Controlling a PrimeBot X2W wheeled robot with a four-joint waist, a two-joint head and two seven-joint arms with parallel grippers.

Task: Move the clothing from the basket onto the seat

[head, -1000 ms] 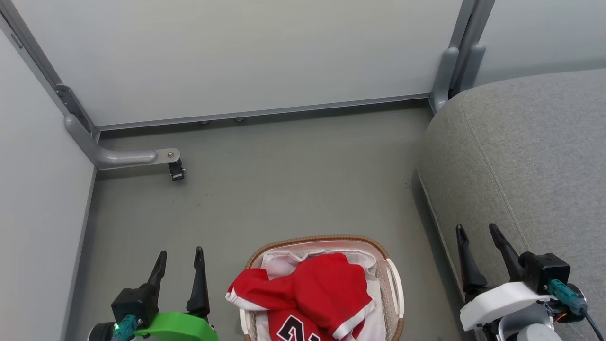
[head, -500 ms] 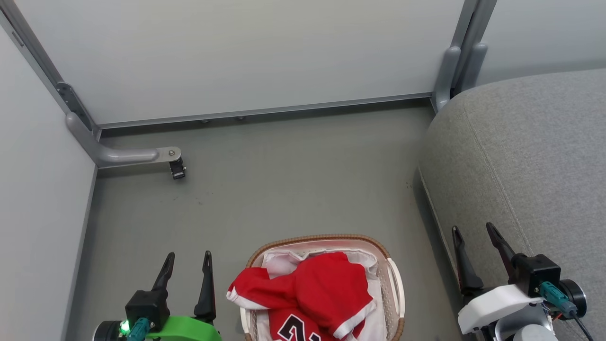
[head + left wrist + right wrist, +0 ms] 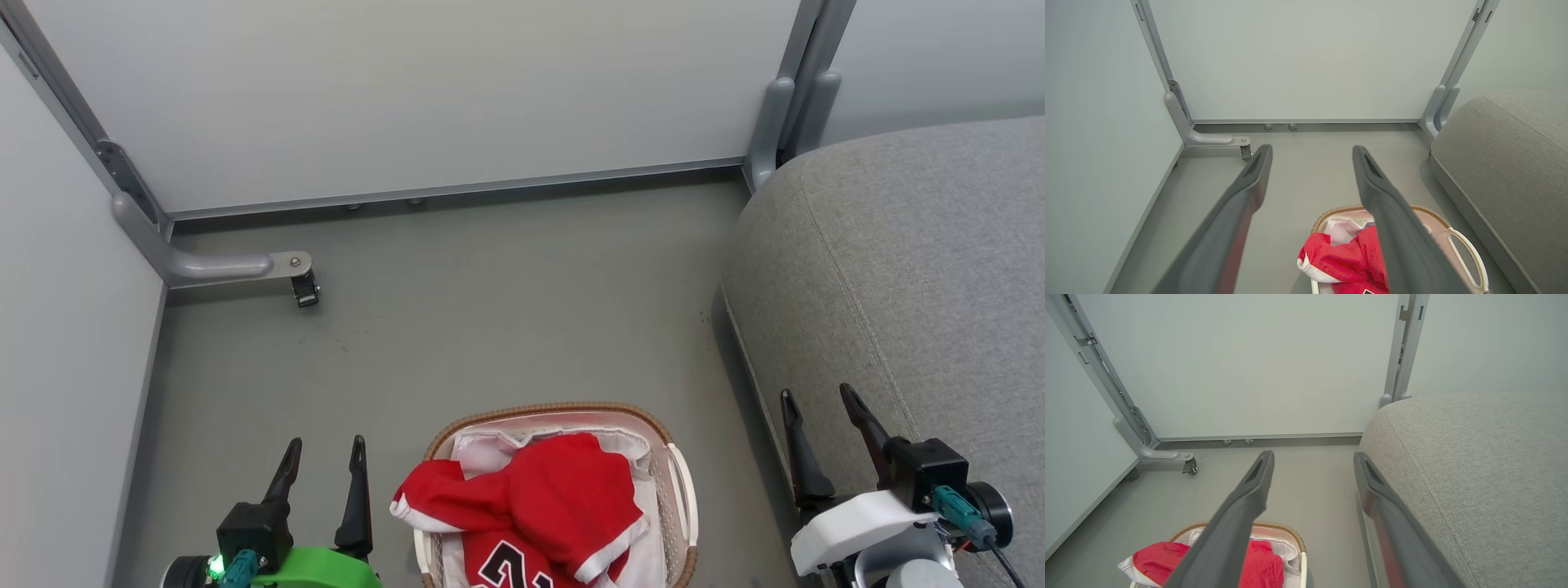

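Clothing (image 3: 539, 498) heaped in basket (image 3: 555, 408), on top of liner (image 3: 482, 447), one sleeve draped over left rim. Basket on floor (image 3: 490, 327), near centre. Seat (image 3: 914, 269) close on right of basket. Left gripper (image 3: 326, 441) just left of basket, jaws parted, holding nothing. Right gripper (image 3: 817, 392) at seat's left edge, near side, jaws parted, empty. Caster (image 3: 304, 287) on panel foot far left, well apart from basket.

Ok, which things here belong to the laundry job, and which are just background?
Job: red clothing, basket holding it, grey seat, open left gripper, open right gripper.
Background: white partition panels, grey bracket with caster, floor.
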